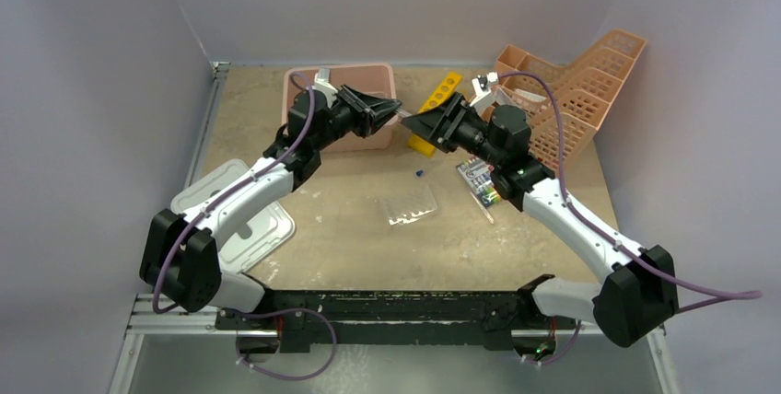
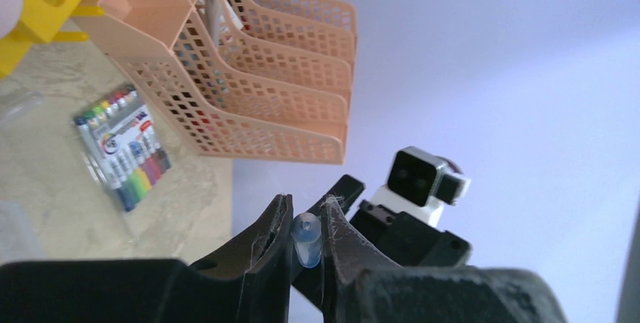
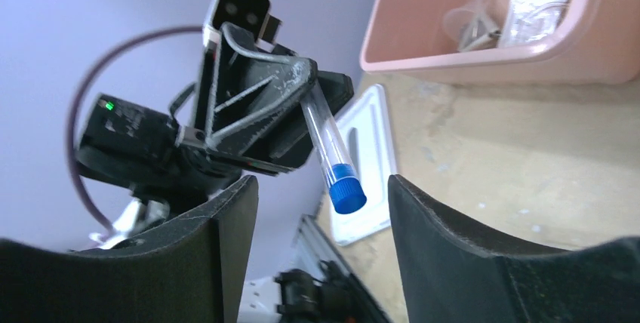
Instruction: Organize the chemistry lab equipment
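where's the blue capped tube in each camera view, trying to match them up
Top external: the tube is a barely visible sliver at the tip of the left pincer, upper centre.
Left wrist: only its clear rounded end shows, pinched at bottom centre.
Right wrist: centre, slanting down, blue cap lowest, inside the open right pincer.
Shared landmark: the left pincer gripping it appears in all three.

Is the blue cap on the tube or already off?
On. The blue cap sits on the tube end; the left gripper holds the tube.
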Available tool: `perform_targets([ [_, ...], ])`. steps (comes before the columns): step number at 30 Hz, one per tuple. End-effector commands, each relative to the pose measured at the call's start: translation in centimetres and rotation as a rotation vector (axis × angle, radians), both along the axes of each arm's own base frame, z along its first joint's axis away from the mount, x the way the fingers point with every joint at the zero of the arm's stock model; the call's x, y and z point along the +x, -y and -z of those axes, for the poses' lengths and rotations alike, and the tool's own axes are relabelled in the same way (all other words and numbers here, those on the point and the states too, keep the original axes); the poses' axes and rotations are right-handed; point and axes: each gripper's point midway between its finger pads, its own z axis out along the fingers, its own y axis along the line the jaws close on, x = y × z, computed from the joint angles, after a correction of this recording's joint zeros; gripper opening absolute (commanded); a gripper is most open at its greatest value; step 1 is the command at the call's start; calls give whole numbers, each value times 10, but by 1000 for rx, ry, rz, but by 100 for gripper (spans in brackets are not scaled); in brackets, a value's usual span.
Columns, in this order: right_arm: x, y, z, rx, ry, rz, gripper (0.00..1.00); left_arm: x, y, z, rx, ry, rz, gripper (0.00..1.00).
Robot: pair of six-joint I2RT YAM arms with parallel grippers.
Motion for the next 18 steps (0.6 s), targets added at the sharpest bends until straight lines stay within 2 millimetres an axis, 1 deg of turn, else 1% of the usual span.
perform_targets([
  [1,8,-2,-46,210,43,28,62,4,-9,-46,-170,28,-54,5],
  [5,9,0,-54,258,43,40,56,3,-8,-44,-181,12,-47,5],
  [9,11,-1,-50,269,-15,48,48,2,-10,-43,-186,7,-57,5],
  [12,12,0,-45,275,-41,58,45,1,-11,-43,-189,8,-60,5],
  [18,14,2,-45,271,-61,71,37,-1,-13,-39,-191,-2,-64,5],
])
